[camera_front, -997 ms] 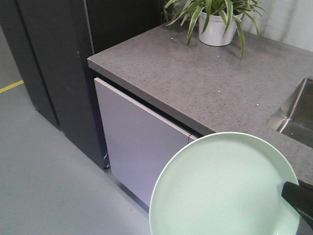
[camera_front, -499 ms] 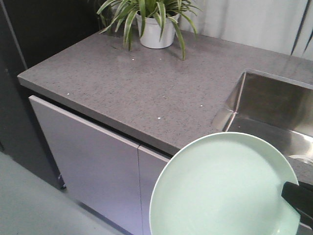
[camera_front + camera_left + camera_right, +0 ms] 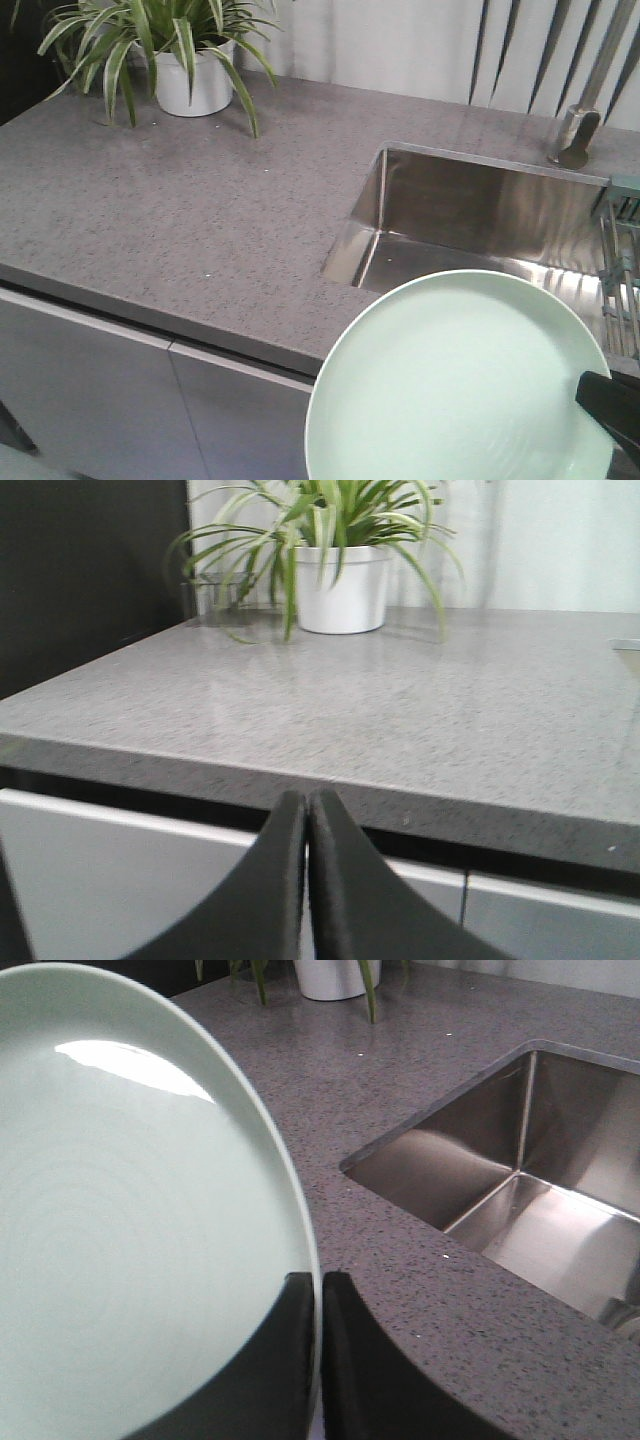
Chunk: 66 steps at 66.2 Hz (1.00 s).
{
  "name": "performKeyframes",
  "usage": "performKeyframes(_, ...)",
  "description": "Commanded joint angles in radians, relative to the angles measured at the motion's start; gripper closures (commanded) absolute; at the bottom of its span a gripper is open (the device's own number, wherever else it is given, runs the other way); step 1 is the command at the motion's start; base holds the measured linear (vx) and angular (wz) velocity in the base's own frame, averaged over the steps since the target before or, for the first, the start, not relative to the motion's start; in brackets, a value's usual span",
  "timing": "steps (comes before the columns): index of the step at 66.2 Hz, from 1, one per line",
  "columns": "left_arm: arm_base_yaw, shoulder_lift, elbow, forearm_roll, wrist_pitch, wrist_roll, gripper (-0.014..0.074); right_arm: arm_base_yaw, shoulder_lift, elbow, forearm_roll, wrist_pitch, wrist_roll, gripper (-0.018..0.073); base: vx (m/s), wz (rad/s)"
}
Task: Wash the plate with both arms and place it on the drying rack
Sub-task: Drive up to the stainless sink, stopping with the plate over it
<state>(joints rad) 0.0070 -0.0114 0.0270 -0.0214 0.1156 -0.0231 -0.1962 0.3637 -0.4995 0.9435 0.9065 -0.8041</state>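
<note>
The right pincer (image 3: pixel 318 1295) is clenched on the rim of the pale green plate (image 3: pixel 130 1210), a dark finger on each face, holding it in the air by the front edge of the counter (image 3: pixel 180 220), near the steel sink (image 3: pixel 470 210). The left pincer (image 3: pixel 306 810) is closed on nothing, tips pressed together, low before the cupboard doors (image 3: pixel 100 860). The drying rack (image 3: pixel 622 280) lies at the sink's right end, and a potted plant (image 3: pixel 185 70) stands at the counter's far left

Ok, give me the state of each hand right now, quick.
Left hand: closed, holding nothing.
Right hand: closed on the rim of the plate.
</note>
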Motion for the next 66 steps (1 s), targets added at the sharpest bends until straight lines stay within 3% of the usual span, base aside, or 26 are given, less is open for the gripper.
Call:
performKeyframes(1, 0.001, -0.016, 0.021, -0.003, -0.073, -0.009, 0.0602, 0.001, 0.009, -0.025, 0.056, -0.040, 0.000, 0.0561, 0.09, -0.36)
performKeyframes(66, 0.001, -0.016, 0.021, -0.003, -0.073, -0.009, 0.0602, 0.001, 0.009, -0.025, 0.056, -0.040, 0.000, 0.0561, 0.08, -0.29)
